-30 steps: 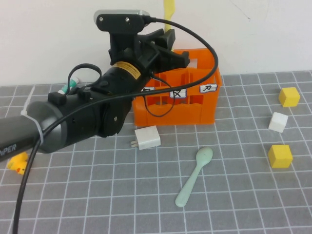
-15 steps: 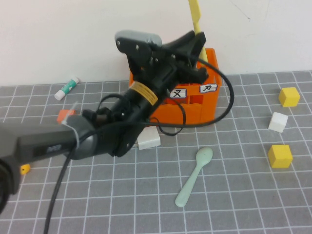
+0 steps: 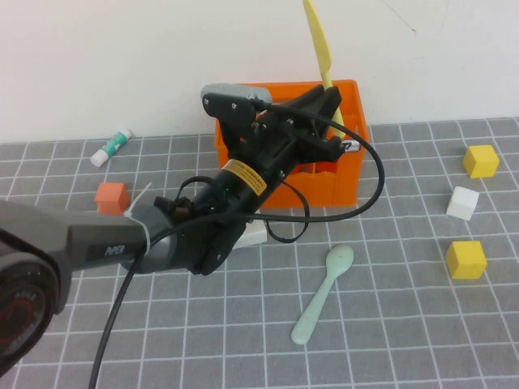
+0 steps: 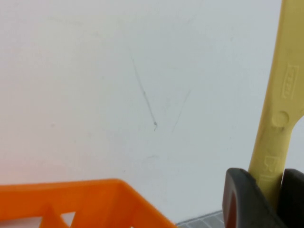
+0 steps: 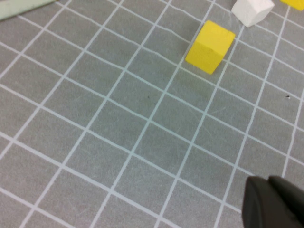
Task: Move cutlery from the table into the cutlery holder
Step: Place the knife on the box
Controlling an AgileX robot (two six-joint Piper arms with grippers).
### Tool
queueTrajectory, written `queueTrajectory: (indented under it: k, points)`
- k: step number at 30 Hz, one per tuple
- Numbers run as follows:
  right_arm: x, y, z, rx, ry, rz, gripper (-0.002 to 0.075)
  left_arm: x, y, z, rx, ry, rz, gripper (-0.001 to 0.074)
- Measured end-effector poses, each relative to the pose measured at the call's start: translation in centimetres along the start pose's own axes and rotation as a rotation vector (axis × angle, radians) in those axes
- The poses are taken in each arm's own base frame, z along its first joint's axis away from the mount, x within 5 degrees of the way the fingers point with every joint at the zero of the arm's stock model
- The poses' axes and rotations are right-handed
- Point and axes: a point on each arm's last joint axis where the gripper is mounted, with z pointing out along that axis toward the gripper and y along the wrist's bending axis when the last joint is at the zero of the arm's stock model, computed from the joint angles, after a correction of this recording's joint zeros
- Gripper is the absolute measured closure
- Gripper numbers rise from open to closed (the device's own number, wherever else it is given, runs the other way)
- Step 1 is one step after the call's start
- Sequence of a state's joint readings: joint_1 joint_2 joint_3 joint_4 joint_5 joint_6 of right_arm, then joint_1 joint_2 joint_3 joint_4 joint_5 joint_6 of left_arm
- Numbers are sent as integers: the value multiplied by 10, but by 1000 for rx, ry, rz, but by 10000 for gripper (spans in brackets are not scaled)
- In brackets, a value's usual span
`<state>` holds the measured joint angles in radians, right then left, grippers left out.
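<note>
High view: left gripper (image 3: 331,104) pinches the knife (image 3: 319,44) upright over the crate (image 3: 345,174) (lower straight). Right gripper (image 5: 275,202) sits closed, parked.

L arm stretched fwd, left gripper (image 3: 331,101) up high at far side, jaws clamped. Right gripper (image 5: 275,202) well above the table, pointing down, jaws closed, empty.

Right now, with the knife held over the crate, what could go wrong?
The left gripper holds the knife upright by its low end, most of it standing free above the crate, so it could tip out on release. The spoon remains on the table. The right gripper stays shut, parked.
</note>
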<state>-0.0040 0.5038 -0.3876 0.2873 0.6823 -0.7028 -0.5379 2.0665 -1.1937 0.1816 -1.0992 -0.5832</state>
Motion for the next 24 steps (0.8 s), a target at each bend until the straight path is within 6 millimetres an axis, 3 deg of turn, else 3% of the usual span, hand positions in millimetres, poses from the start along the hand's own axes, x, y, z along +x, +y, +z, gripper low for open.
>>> queueTrajectory:
  k: [17,24]
  points:
    - [0,0,0,-1,1,0,729,0,7,0,-81,-6,18,610]
    - [0,0,0,-3,2,1,729,12,15,-1,-88,-6,14,610]
